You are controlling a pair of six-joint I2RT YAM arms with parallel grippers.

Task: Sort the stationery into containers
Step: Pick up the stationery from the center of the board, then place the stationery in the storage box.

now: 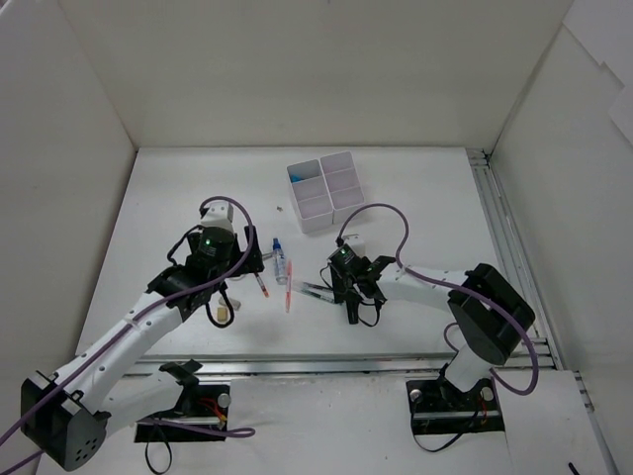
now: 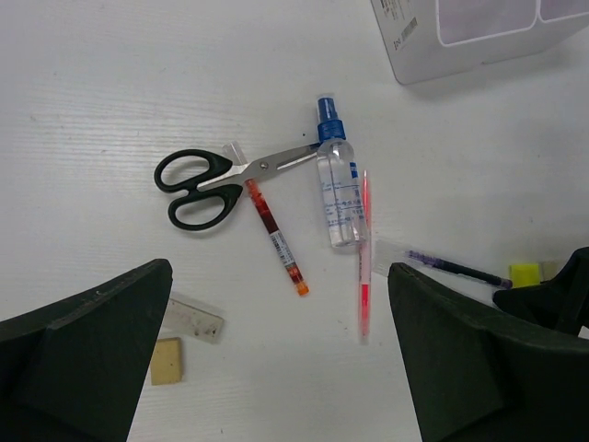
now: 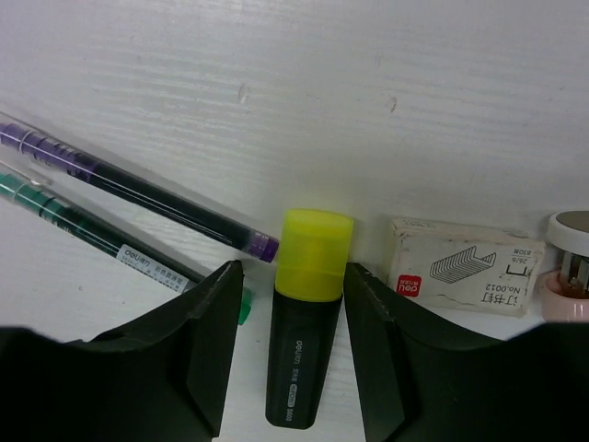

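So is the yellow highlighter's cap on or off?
On. The yellow cap covers the tip of the highlighter, flush with its black body.

yellow-capped black highlighter [image 3: 308, 313], black-handled scissors [image 2: 198, 184]

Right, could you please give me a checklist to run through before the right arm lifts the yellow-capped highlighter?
1. Yellow-capped highlighter sits between the right gripper's fingers: ok.
2. Fingers shut on it: not ok, a gap shows beside one finger.
3. Green pen free of the grip: cannot tell, its tip lies right beside one finger.
4. Staple box apart from the highlighter: ok.
5. Organiser has open compartments: ok.
6. Left gripper open, holding nothing, apart from the right one: ok.
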